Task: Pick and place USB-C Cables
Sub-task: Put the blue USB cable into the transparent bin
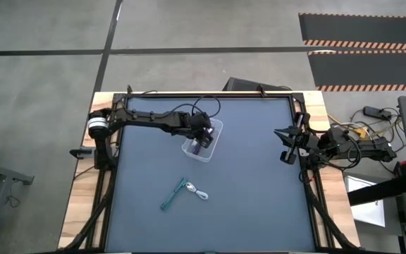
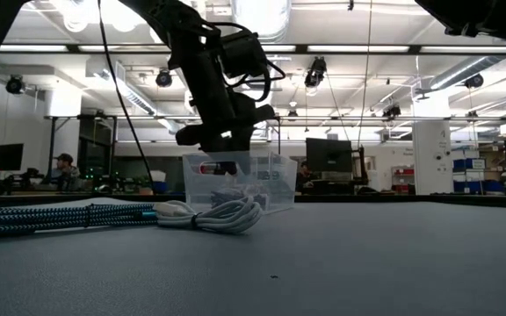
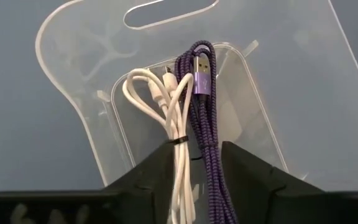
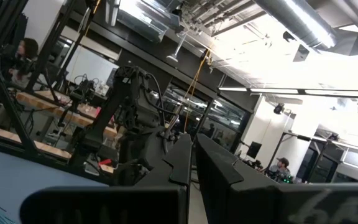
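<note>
A clear plastic bin (image 1: 214, 128) stands on the dark mat, left of the middle. In the left wrist view, a purple braided cable (image 3: 204, 118) and a white cable (image 3: 157, 99) lie side by side on the bin's floor (image 3: 253, 118). My left gripper (image 3: 197, 152) hovers open over the bin (image 2: 262, 180), one finger on either side of the two cables and above them. A teal cable (image 1: 173, 194) and a second white cable (image 1: 200, 192) lie on the mat nearer the near edge, touching end to end. My right gripper (image 1: 286, 144) waits shut at the right edge.
The mat (image 1: 252, 197) is framed by a black rail and wooden borders. In the low view, the teal cable (image 2: 60, 217) and the white coil (image 2: 222, 215) lie in front of the bin. People sit at desks in the room beyond.
</note>
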### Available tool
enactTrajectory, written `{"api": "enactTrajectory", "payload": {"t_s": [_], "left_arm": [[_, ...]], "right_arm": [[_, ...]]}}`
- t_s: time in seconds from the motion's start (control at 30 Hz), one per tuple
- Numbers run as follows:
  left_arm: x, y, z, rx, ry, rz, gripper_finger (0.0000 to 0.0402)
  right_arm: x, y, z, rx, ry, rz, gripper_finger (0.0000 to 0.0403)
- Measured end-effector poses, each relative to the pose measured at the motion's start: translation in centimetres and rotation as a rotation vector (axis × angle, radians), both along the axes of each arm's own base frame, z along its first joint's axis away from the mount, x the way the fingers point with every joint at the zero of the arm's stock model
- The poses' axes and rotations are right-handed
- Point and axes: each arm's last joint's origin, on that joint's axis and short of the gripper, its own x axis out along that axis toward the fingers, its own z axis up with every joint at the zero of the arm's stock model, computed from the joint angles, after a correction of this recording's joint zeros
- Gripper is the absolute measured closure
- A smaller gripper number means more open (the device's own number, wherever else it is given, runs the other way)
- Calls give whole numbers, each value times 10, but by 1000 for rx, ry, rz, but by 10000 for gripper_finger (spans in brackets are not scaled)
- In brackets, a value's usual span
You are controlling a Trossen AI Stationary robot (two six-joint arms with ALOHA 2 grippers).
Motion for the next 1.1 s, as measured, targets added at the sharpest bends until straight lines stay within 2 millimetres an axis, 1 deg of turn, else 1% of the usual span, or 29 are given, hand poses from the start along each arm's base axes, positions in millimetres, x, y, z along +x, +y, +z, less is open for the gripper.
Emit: {"api": "enactTrajectory", "payload": {"t_s": [0.13,0.23,0.4,0.53,0.7,0.87,0.97,1.1], "left_arm": [[0,0,0,0,0,0,256],[0,0,3,1,-5,-2,247],[1,-7,22,30,-45,-62,246],[-2,-22,39,60,-81,-135,246],[-12,-57,69,98,-156,-266,246],[-31,-105,91,108,-216,-418,246],[-44,-134,96,99,-233,-508,246],[-64,-166,90,51,-231,-578,246]], "right_arm": [[0,0,0,0,0,0,390],[0,0,0,0,0,0,390],[0,0,0,8,0,3,390],[0,0,-1,34,4,13,390],[1,0,-3,66,29,25,390],[3,0,-9,140,75,47,390],[4,0,-12,168,108,54,390],[5,0,-13,181,113,57,390]]}}
